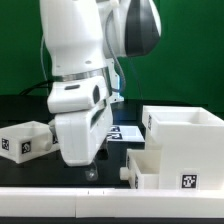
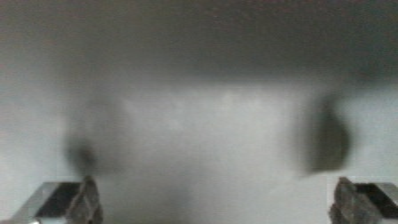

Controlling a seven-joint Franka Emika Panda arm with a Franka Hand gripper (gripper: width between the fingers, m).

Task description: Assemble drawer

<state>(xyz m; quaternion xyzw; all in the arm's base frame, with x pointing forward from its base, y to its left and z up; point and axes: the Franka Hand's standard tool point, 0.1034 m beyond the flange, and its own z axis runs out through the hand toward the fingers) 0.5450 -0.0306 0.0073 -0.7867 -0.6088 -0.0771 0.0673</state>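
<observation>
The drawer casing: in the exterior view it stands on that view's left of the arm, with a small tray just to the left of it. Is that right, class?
Not quite. The exterior view shows the casing on that view's right of the arm, not its left. The rest holds: a small tray sits just to the left of it.

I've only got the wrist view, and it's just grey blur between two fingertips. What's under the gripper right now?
Observer: The gripper hangs low over bare dark table. No part appears to be beneath it.
Operator: Where's the casing?
Observer: The large casing stands at the exterior view's right, apart from the gripper.
Operator: And a tray?
Observer: One small tray sits at the exterior view's left, with a tag facing the camera.
</observation>
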